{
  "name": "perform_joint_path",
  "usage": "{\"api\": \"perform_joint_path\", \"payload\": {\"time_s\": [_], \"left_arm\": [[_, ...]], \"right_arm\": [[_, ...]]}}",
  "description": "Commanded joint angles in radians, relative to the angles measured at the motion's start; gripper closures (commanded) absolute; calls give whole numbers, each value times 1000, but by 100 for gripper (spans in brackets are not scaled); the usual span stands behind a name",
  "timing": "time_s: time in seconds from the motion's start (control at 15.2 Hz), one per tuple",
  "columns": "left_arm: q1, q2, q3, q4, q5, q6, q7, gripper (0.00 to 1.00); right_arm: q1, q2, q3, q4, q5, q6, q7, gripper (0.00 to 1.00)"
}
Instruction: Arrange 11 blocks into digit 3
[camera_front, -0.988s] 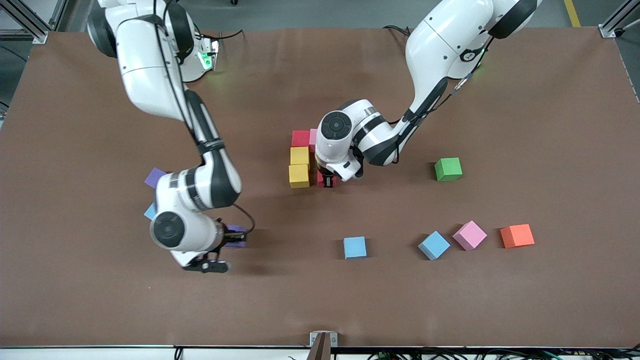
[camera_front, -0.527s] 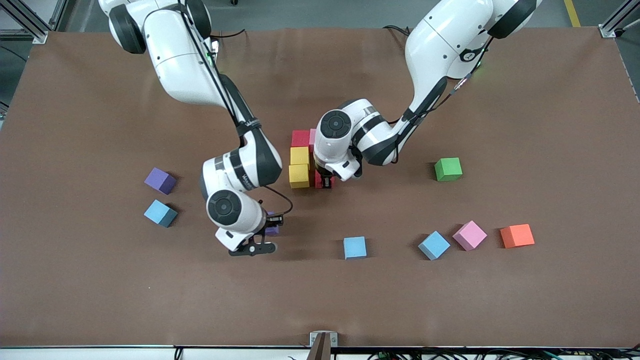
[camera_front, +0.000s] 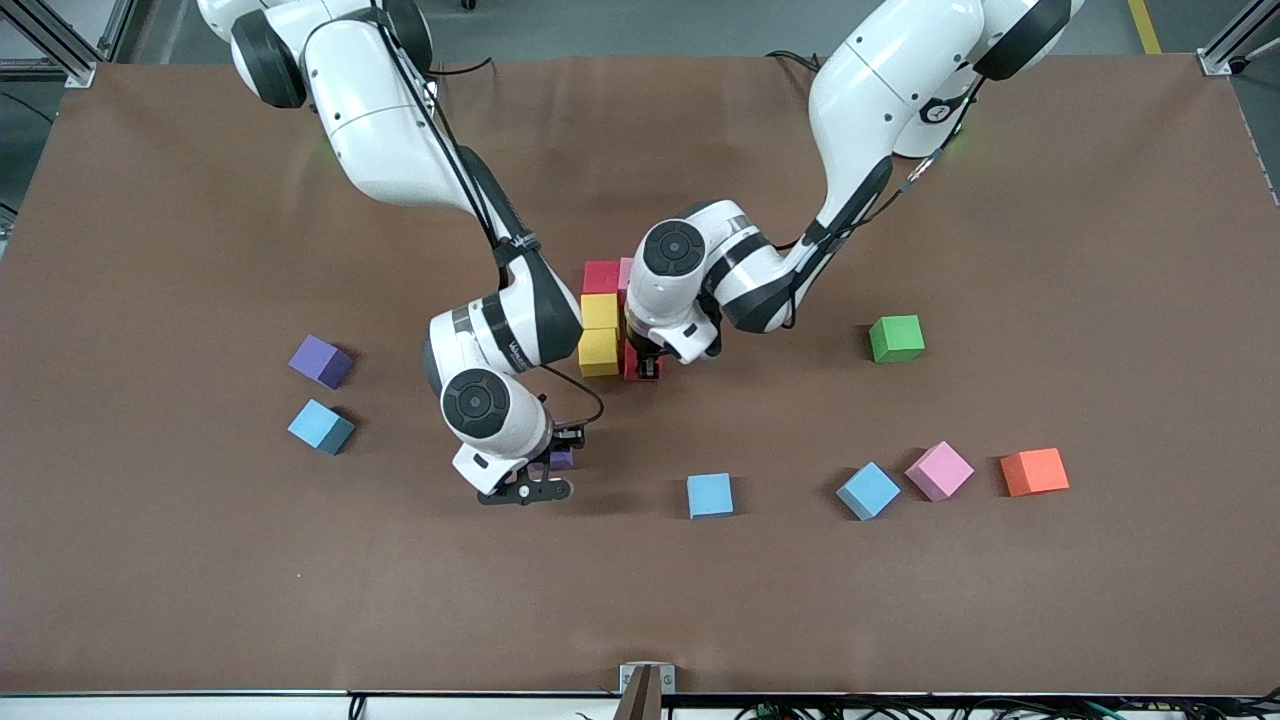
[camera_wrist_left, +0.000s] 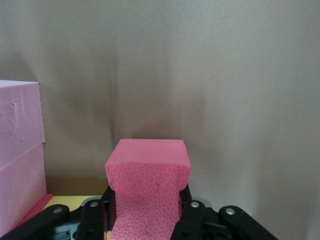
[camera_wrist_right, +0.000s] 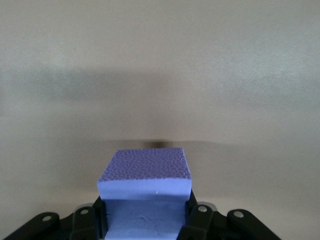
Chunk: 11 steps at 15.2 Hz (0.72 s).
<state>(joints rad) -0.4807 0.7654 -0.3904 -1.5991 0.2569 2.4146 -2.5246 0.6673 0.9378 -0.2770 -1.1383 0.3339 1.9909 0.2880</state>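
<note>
Currently we see the left gripper (camera_front: 648, 366) down at the partly built digit 3 (camera_front: 610, 318) near mid-table, fingers pinching a red cube (camera_wrist_left: 148, 192), squeezed in at the sides, just beside the lower yellow cube (camera_front: 598, 352). That cluster so far: red cube (camera_front: 601, 276) farthest from the front camera, pink one (camera_front: 626, 277) beside it, mostly hidden by the wrist, then two yellow cubes (camera_front: 599, 311) in a column coming nearer.

Right gripper (camera_front: 556, 462) is over bare table, nearer the front camera than the cluster, clamped on a purple cube (camera_wrist_right: 145, 197).

Loose on the table: another purple cube (camera_front: 320, 361) and a light blue cube (camera_front: 321, 426) toward the right arm's end; light blue cube (camera_front: 709, 494) near the middle; light blue cube (camera_front: 867, 490) near a pink cube (camera_front: 939, 470), orange cube (camera_front: 1033, 471) and green cube (camera_front: 896, 337) toward the left arm's end
</note>
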Motion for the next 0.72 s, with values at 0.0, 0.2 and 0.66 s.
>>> {"api": "perform_joint_path", "payload": {"time_s": [0.0, 0.2, 0.66], "left_arm": [[-15, 8, 8, 16, 12, 11, -22, 96], [-21, 12, 10, 19, 10, 15, -22, 96], [-22, 23, 10, 28, 13, 23, -22, 94]], "right_arm": [[-9, -7, 4, -12, 0, 9, 11, 79], [-11, -5, 4, -12, -1, 11, 13, 79], [-34, -5, 4, -12, 2, 11, 5, 78]]}}
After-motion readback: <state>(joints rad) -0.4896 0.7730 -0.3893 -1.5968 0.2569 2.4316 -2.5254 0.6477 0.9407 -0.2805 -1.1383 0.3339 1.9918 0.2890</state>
